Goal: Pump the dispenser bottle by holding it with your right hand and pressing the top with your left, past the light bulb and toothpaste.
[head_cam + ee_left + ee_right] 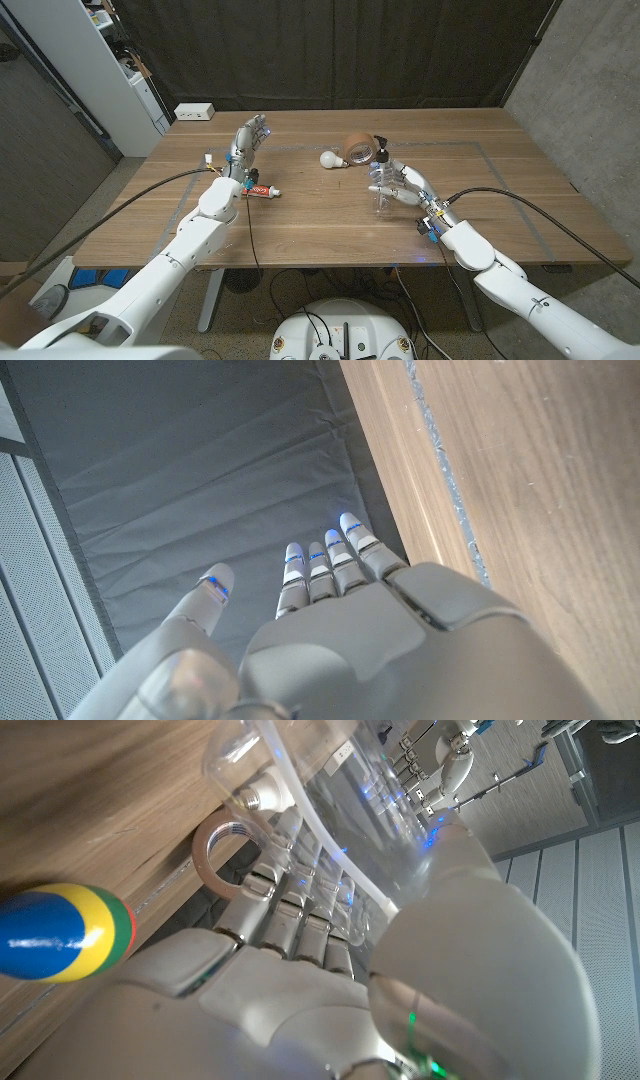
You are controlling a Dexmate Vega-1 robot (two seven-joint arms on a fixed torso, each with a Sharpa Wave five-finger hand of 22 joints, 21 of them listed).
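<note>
The light bulb and the tape roll lie between the raised, empty left hand (250,135) and the dispenser bottle (380,185) gripped by the right hand (405,185). The toothpaste tube (258,190) lies just beside the left forearm. The light bulb (328,159) and the tape roll (359,149) stand near the bottle, toward the far edge.

Clear plastic dispenser bottle (381,187) half hidden behind the right hand (405,187), brown tape roll (359,150) partly behind its black pump top, red-and-white toothpaste tube (262,190) lettering too small to read, left forearm cut off at the bottom edge
</note>
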